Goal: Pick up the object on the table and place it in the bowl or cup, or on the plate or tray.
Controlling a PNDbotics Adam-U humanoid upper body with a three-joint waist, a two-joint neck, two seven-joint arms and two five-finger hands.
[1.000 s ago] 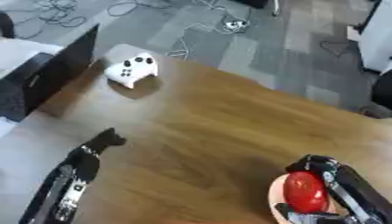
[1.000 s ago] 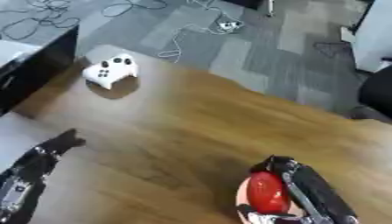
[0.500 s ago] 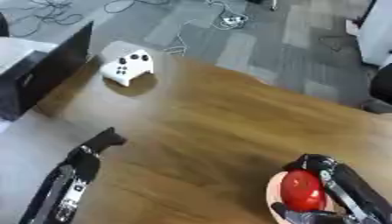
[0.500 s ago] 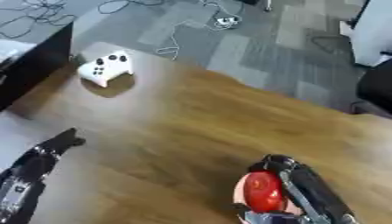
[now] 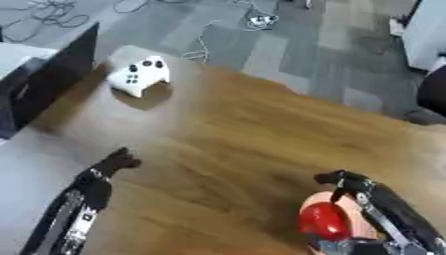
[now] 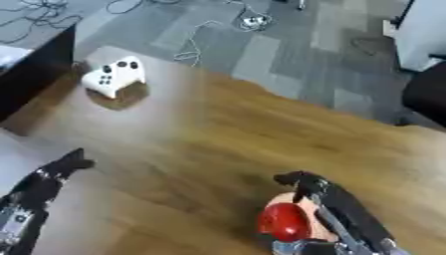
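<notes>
The right hand (image 6: 335,211) sits low at the table's (image 5: 261,129) near edge with its fingers opening round a red object (image 6: 283,222), rounded and glossy, which I cannot identify further. Beneath and behind the object shows a pale pinkish dish (image 5: 359,219), probably the plate or bowl meant to receive it, and the object appears to lie over or in it; whether it already rests on the dish or is still just above I cannot tell. To finish well, the hand should let the object come to rest near the dish's middle, and go on opening the fingers straight outward so it does not roll or tip the rim. Nothing else shows in the dish. The left hand (image 5: 115,162) rests idle at the lower left, its fingers bunched and holding nothing. A white game controller (image 5: 137,75) lies well apart at the far left corner, beside a dark box (image 5: 48,79).
</notes>
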